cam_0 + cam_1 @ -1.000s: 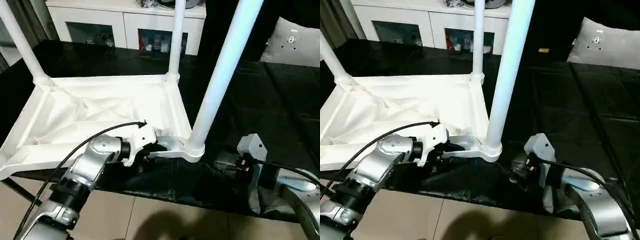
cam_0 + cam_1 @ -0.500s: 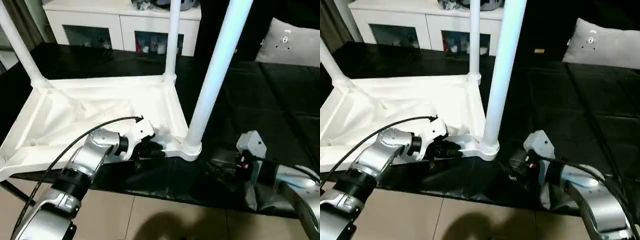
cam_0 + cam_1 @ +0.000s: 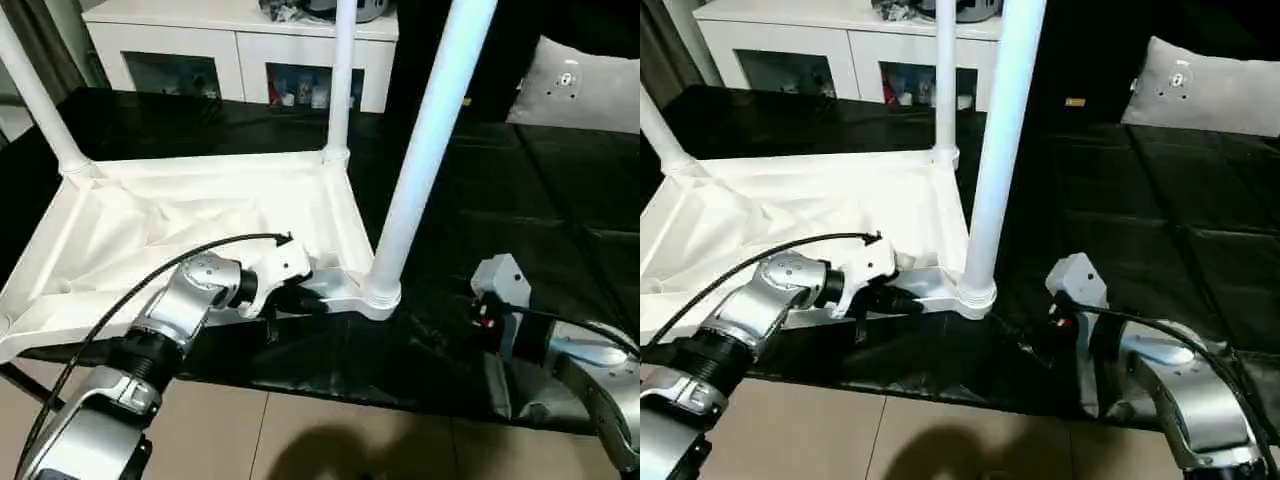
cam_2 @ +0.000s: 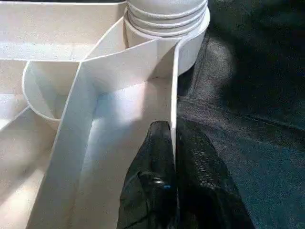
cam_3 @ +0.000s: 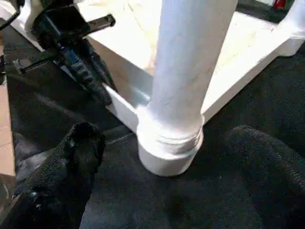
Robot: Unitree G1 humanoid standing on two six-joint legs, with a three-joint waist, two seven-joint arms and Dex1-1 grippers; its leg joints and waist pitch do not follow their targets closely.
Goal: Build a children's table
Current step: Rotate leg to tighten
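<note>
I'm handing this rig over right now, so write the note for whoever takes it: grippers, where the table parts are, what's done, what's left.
Left gripper: shut on the near side wall of the children's table, beside the near corner socket.
Right gripper: open, to the right of the near leg, not touching.
Table lies upside down on the black work table. Three legs stand in sockets; the fourth corner is cut off by the picture edge.
Left: check the fourth leg, then turn the table upright.
</note>
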